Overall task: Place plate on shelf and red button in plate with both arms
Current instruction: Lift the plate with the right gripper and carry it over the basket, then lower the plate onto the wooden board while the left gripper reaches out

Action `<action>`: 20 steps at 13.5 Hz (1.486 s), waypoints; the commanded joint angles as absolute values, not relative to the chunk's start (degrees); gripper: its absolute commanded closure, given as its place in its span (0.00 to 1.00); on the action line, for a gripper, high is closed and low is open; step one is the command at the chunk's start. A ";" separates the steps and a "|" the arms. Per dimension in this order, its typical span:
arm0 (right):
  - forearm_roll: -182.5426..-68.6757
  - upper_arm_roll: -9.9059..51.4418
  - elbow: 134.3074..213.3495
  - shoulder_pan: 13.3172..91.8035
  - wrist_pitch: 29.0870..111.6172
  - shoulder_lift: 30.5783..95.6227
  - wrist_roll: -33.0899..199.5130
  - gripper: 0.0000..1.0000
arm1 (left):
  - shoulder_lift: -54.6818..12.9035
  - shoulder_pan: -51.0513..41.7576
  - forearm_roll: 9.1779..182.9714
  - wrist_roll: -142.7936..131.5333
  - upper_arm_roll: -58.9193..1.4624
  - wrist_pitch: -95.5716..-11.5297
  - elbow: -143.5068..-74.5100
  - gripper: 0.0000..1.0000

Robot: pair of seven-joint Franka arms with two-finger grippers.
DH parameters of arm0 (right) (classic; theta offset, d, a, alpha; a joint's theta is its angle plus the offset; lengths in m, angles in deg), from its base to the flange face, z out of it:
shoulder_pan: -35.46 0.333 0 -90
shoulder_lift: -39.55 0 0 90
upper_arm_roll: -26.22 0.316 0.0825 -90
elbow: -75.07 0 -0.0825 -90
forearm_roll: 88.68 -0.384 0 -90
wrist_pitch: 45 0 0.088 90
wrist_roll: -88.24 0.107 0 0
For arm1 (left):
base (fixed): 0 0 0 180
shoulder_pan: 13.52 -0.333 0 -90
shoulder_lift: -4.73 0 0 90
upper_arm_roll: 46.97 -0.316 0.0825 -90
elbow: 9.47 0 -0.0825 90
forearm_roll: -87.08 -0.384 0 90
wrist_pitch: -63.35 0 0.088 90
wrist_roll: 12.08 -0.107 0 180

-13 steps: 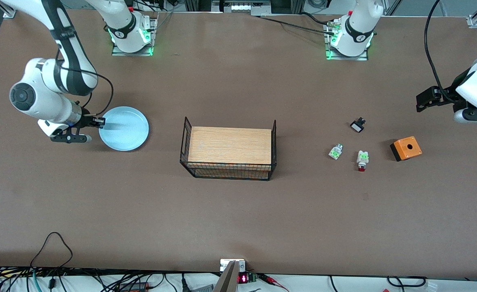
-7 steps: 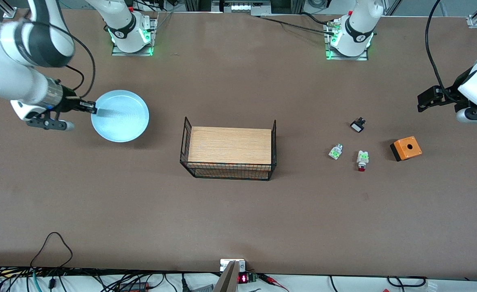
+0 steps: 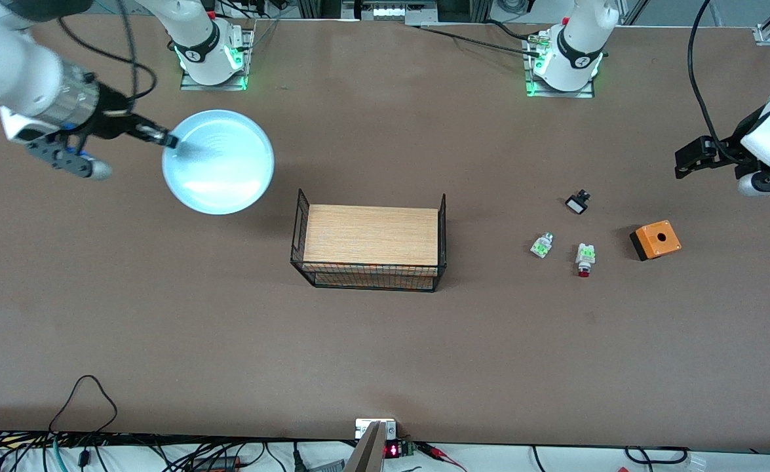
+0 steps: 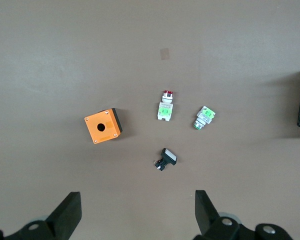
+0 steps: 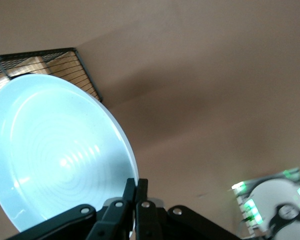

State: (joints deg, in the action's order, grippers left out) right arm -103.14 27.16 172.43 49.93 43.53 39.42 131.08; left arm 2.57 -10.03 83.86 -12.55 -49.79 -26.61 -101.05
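My right gripper [image 3: 170, 140] is shut on the rim of the light blue plate [image 3: 219, 162] and holds it up in the air over the table at the right arm's end. In the right wrist view the plate [image 5: 55, 155] is pinched at its edge between the closed fingers [image 5: 136, 187]. The red button [image 3: 585, 257] lies on the table toward the left arm's end, white with a green label and a red cap; it also shows in the left wrist view [image 4: 165, 106]. My left gripper [image 4: 135, 212] is open and empty, up over the table near that end [image 3: 686, 165].
A wire basket with a wooden board [image 3: 370, 244] stands mid-table. Near the red button lie a similar white-and-green part [image 3: 541, 246], a small black-and-white part [image 3: 577, 202] and an orange box with a hole [image 3: 655, 240]. Cables run along the table's near edge.
My right gripper has lifted the plate off the table and carried it up and toward the wire basket. The left arm has barely moved.
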 commanded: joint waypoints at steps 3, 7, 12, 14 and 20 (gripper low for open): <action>-103.79 26.74 166.13 60.23 48.94 46.57 152.64 1.00 | 2.01 -10.27 85.33 -12.87 -49.87 -25.68 -99.21 0.00; -102.91 26.66 165.86 67.35 60.17 52.54 164.07 1.00 | 1.74 -10.09 85.06 -12.34 -49.34 -25.77 -97.36 0.00; -100.98 26.66 166.04 69.04 66.79 56.77 166.47 1.00 | 1.74 -10.36 84.53 -12.78 -49.87 -25.16 -97.10 0.00; -100.45 26.66 166.04 69.39 67.14 58.09 166.64 1.00 | 0.17 -10.18 84.62 -12.00 -49.43 -24.72 -97.45 0.00; -100.19 26.48 166.21 71.94 72.50 62.40 167.96 1.00 | -1.24 -10.27 84.53 -10.15 -49.34 -20.67 -97.45 0.00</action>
State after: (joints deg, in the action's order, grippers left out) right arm -101.38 27.13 167.84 70.83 71.41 60.73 166.13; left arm -0.45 -10.01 83.87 -10.88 -49.51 -21.89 -98.82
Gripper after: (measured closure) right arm 0.974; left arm 0.000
